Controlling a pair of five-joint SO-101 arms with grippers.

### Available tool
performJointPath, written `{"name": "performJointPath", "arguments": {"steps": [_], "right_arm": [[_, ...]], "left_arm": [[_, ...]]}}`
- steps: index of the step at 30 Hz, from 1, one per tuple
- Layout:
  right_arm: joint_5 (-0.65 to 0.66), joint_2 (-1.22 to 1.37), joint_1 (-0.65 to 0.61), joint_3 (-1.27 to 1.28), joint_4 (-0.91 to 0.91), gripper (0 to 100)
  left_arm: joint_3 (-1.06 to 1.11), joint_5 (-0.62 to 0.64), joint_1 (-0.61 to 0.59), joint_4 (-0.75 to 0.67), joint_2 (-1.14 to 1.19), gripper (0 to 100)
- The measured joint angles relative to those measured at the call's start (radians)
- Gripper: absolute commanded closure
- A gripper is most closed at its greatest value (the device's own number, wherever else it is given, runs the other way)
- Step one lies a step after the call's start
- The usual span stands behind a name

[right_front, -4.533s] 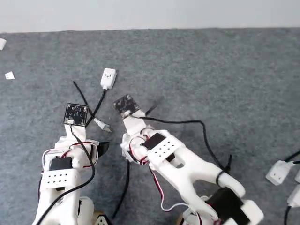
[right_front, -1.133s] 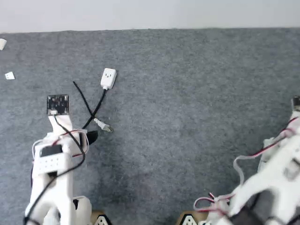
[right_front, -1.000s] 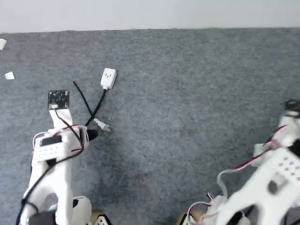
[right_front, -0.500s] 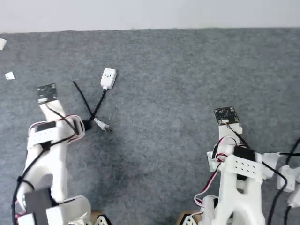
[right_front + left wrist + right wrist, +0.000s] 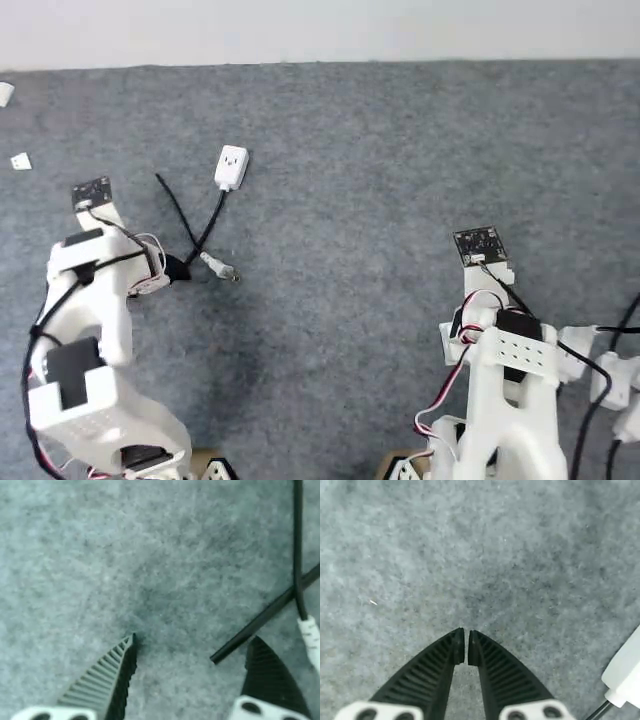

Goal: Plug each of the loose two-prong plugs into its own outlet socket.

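A white outlet socket [image 5: 231,167] lies on the grey carpet at the back left, its black cable [image 5: 205,232] crossing a second black cable. The loose two-prong plug [image 5: 218,267] lies just in front of that crossing. My left gripper [image 5: 176,268] sits low on the carpet just left of the plug; in the left wrist view it [image 5: 195,642] is open and holds nothing, with a black cable end [image 5: 260,626] by one finger and the plug's pale body [image 5: 311,639] at the edge. My right gripper [image 5: 465,639] is shut and empty over bare carpet, with a white socket [image 5: 625,672] beside it.
More white sockets [image 5: 576,365] with cables lie at the right edge beside the right arm [image 5: 510,360]. Two small white bits [image 5: 20,161] lie at the far left. The carpet's middle between the arms is open floor.
The right arm swung in from the right edge and now stands still at the front right. The left arm's wrist shifted left and its gripper came down beside the plug.
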Motion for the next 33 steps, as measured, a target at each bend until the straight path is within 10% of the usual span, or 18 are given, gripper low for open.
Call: {"name": "performJointPath", "arguments": {"steps": [13,33], "right_arm": [[0.000,0.003,0.002,0.000,0.000,98.7],[0.000,0.009,0.002,0.000,0.000,98.7]], "left_arm": [[-0.095,-0.270,0.077,0.035,0.048,84],[-0.170,-0.287,0.181,0.064,0.133,99]]}}
